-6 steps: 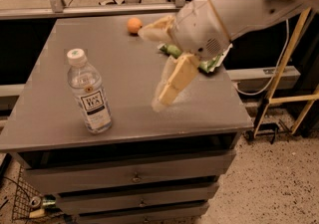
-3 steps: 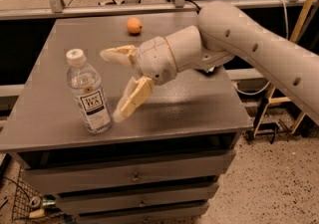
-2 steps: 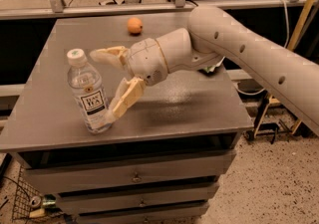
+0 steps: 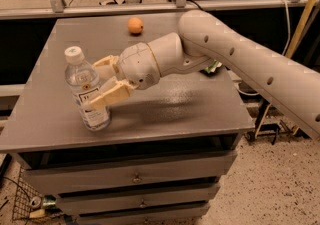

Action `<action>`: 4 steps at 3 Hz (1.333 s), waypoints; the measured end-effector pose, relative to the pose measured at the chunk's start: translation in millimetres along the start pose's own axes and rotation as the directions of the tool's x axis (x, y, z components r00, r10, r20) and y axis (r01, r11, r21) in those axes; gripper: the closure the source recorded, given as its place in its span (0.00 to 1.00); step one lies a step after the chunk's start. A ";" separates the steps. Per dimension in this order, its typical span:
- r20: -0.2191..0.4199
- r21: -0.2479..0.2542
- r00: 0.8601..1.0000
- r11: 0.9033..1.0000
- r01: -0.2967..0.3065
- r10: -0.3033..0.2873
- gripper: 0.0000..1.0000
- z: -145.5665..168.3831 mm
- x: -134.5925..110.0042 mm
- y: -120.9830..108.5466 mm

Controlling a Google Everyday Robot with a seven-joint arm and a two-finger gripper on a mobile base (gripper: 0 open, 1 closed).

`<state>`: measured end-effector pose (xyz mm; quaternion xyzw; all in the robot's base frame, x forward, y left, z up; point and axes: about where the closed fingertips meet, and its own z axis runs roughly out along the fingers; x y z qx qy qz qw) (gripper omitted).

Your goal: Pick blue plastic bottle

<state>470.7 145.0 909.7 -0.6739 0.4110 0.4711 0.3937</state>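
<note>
Bottle [image 4: 86,89] of clear plastic, with a white screw cap and a white-and-dark label, stands upright on the grey table [image 4: 195,114], toward its front left part. The gripper [image 4: 95,83] is right at the bottle, reaching in from the bottle's right side. Its two tan fingers [image 4: 111,96] are spread apart: one lies across the front of the bottle at label height, and the other sits higher, just behind and right of the bottle's shoulder. I cannot tell whether either finger presses on the plastic. The pale arm [image 4: 240,59] runs away from the bottle to the right and leaves the picture at the right edge. An orange [image 4: 135,25] lies well behind the bottle, near the back of the table. A small green thing [image 4: 215,67] peeks out from behind the arm, far to the right of the bottle. Below the bottle, under the table top, are drawers [image 4: 135,176]. A can [image 4: 42,202] lies in a wire basket, lower left of the bottle.
</note>
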 end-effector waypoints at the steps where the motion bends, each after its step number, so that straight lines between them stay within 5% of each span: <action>1: 0.010 0.004 1.000 1.000 -0.016 0.016 0.71 -0.3 6.1 2.2; 2: -0.003 0.067 1.000 0.997 0.023 -0.022 0.95 -26.7 -6.0 1.3; 4: -0.104 0.161 0.988 0.978 0.134 -0.119 1.00 -70.7 -46.6 -5.9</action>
